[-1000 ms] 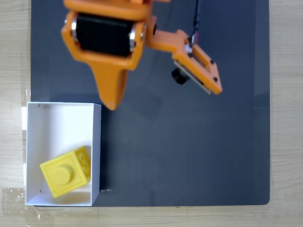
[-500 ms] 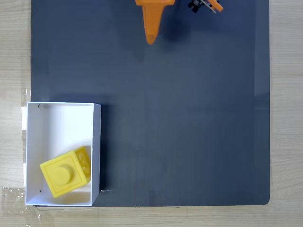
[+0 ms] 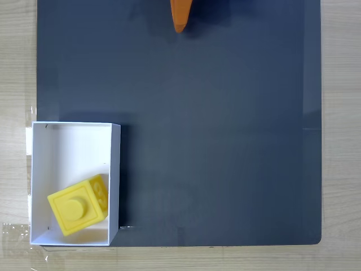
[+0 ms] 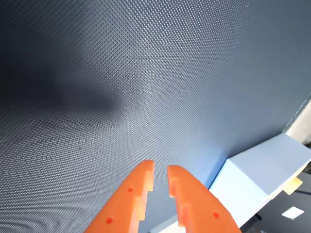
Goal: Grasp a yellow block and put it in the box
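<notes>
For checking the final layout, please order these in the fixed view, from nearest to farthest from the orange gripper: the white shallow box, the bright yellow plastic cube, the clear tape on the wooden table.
Measured from the gripper at the top edge:
1. White shallow box, lower left; its upper wall is closest.
2. Bright yellow plastic cube, inside the box, near its bottom wall.
3. Clear tape, bottom-left corner, on the wooden table.

At the top edge of the fixed view, the frame is cutting off the gripper [image 3: 179,22], leaving one orange fingertip showing. In the wrist view, the right and bottom edges are cropping the box [image 4: 265,179], hiding its inside.
</notes>
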You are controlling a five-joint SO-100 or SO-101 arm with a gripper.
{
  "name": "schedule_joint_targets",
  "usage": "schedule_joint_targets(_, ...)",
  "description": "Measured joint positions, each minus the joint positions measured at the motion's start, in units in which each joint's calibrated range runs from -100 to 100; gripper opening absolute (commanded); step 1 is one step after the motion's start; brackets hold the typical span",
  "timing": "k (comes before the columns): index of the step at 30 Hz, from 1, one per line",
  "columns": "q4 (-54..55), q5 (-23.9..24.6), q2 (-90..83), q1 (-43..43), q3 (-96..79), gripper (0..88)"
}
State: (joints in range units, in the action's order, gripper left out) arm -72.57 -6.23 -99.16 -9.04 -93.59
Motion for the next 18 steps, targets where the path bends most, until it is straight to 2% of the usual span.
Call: schedule_joint_targets(18, -0.2, -0.3, 0.0, 0.0, 0.0, 3.6)
